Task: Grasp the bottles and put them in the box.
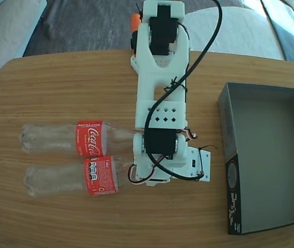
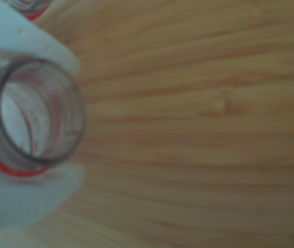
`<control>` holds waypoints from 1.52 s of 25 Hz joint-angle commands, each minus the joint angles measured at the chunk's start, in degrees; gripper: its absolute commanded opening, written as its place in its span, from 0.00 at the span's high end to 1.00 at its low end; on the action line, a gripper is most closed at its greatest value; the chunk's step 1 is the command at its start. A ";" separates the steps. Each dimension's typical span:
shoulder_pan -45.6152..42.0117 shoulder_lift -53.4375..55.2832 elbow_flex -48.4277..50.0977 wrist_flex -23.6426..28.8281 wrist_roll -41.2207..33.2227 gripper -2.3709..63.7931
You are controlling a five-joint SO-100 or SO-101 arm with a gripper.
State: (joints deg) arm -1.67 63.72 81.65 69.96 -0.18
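Note:
Two clear Coca-Cola bottles with red labels lie side by side at the table's left in the fixed view, the farther bottle (image 1: 59, 138) and the nearer bottle (image 1: 59, 179), necks pointing right. My gripper (image 1: 135, 163) sits under the white wrist at those necks. In the wrist view, white fingers (image 2: 28, 46) press above and below an open bottle mouth (image 2: 72, 98) with a red ring; it looks like the nearer bottle's. The other bottle (image 2: 30, 8) shows at the top left. The dark grey box (image 1: 228, 134) lies empty at the right.
The white arm (image 1: 159, 77) with its black cable runs down the table's middle from the far edge. Bare wood separates the gripper and the box. A grey sofa and rug lie beyond the table's far edge.

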 commanded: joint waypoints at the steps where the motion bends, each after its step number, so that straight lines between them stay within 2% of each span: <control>1: 0.09 2.02 -0.79 -0.88 0.44 0.79; 12: 0.09 2.11 -3.16 -0.97 0.18 0.80; 23: 2.02 2.11 -12.74 -0.26 -0.18 0.80; 26: 2.81 2.11 -17.23 2.02 -2.46 0.81; 30: 4.31 2.11 -23.64 5.89 -7.56 0.87; 38: 5.10 2.11 -33.84 14.06 -9.14 0.90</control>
State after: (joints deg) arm 2.81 63.72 53.26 82.18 -9.32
